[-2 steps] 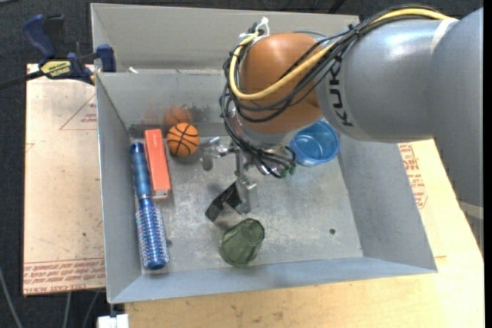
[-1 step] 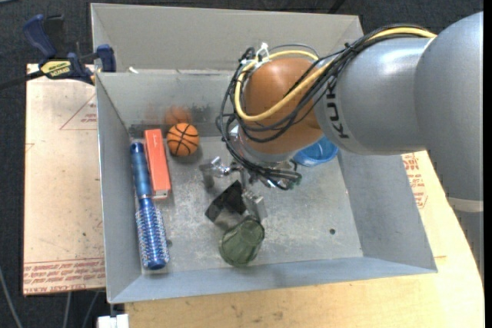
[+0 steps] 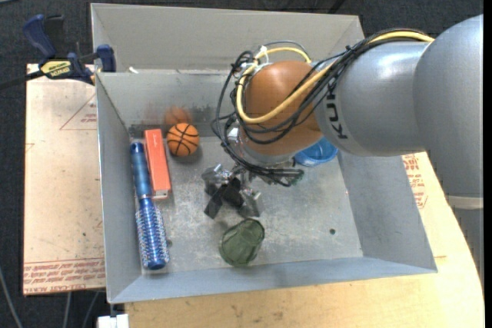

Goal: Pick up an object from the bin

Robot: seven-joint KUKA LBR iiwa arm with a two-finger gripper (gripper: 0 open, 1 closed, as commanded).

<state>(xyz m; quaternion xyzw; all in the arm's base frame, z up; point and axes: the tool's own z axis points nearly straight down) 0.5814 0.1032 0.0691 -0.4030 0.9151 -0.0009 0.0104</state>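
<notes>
My gripper point(image 3: 231, 203) hangs low over the middle of the bin floor. Its two dark fingers stand apart, open, and nothing shows between them. Just below the fingertips, toward the front wall, lies an olive-green rounded soft thing point(image 3: 242, 242); it is apart from the fingers. A small orange basketball point(image 3: 183, 139) rests to the upper left of the gripper, near the back wall. A blue thing point(image 3: 318, 154) shows to the right, mostly hidden under the arm's wrist.
Along the left wall lie a long blue hairbrush point(image 3: 147, 211) and, beside it, an orange flat box point(image 3: 157, 163). The arm with its orange cover and cables hides the bin's back middle. Bare floor shows at the right front.
</notes>
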